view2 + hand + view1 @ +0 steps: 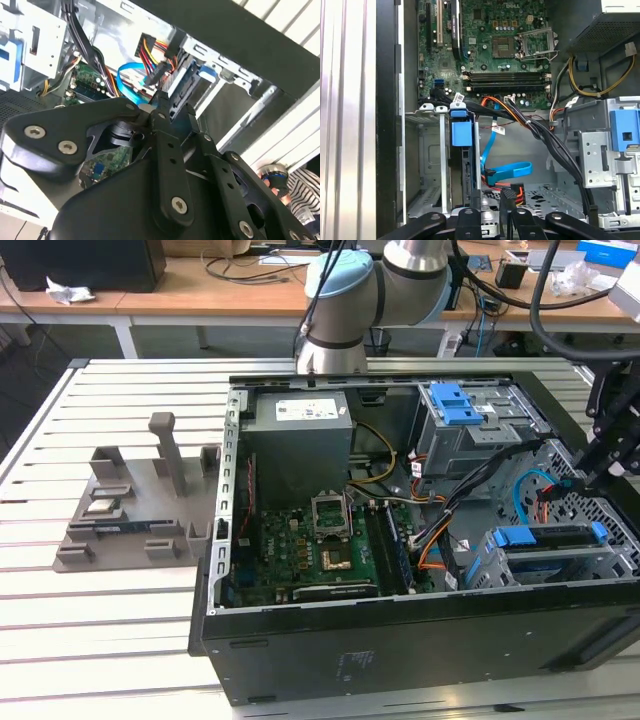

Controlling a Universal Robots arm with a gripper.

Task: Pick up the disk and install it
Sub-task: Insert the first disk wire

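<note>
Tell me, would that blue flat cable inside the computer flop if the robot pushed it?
Probably floppy: in the first wrist view the blue cable bends and folds back on itself, so a push would likely just bend it. It looks thin and flat, so likely light. Lying close to the black wires, it might snag.

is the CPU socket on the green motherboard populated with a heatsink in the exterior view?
No: the green motherboard shows a bare metal-framed CPU socket, no heatsink on it.

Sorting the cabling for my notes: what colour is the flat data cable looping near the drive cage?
Bright blue flat cable, clearest in the first wrist view.
</note>
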